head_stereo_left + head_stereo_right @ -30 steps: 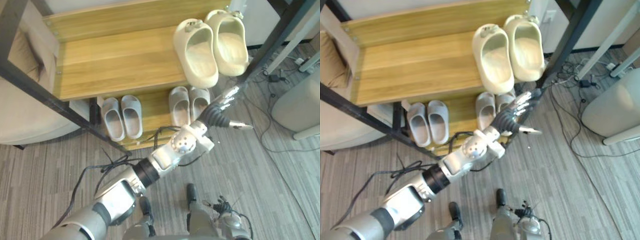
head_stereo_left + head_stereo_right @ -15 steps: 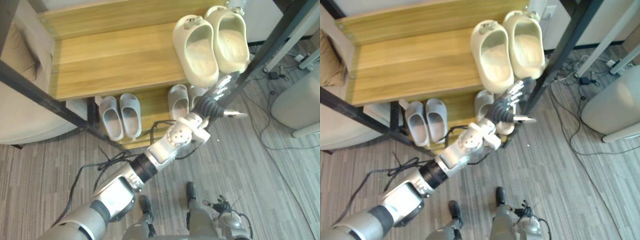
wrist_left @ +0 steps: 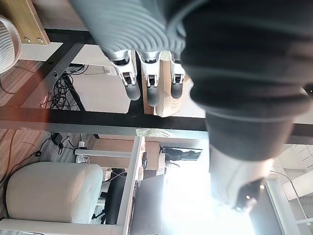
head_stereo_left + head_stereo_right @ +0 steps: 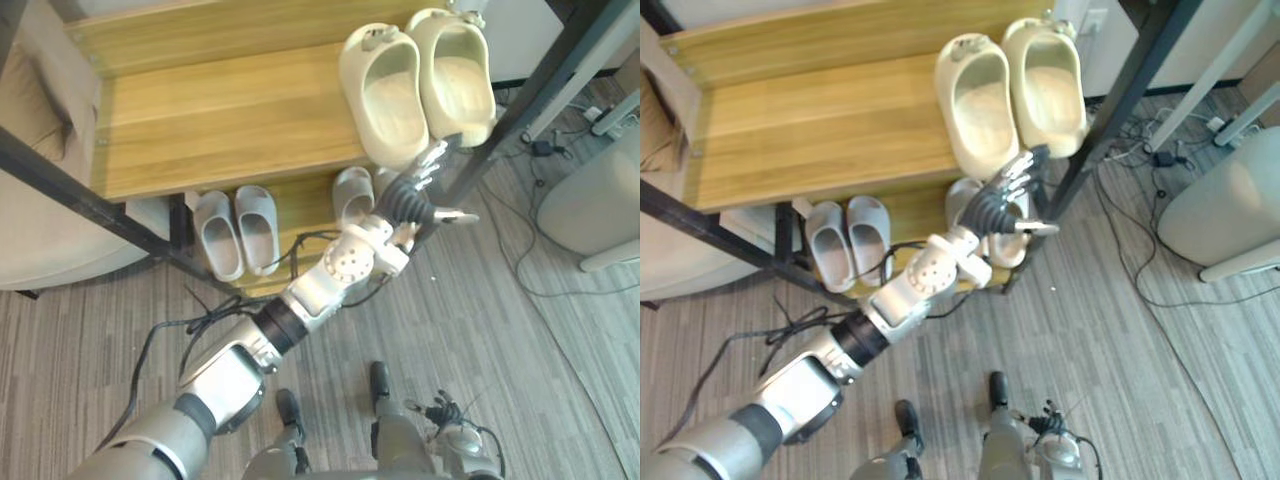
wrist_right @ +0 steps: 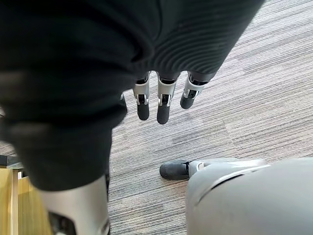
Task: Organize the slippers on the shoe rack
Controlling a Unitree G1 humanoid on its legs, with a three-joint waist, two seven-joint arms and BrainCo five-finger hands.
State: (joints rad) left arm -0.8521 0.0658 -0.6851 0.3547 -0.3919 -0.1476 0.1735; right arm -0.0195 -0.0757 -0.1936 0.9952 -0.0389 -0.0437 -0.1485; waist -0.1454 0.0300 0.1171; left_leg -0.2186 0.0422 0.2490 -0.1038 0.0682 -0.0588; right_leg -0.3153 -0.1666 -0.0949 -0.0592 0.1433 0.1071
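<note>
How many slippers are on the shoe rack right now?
6. Two cream slippers on the top shelf, right end; left grey pair and right grey pair on the lower shelf, one slipper mostly hidden behind the left robot hand.

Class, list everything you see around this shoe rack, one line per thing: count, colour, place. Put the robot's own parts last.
shoe rack: one, light wood shelves on a black frame, centre.
cream slippers: one pair, cream, right end of the upper shelf.
grey slippers: two pairs, grey, lower shelf; the right pair is partly hidden.
cushioned seat: one, beige, left of the rack.
rounded seat: one, pale grey, far right.
cables: several, dark, on the floor right of the rack.
floor: grey striped carpet.
left hand: one, fingers straight, at the rack's right end.
right hand: one, fingers relaxed, above the carpet.
</note>
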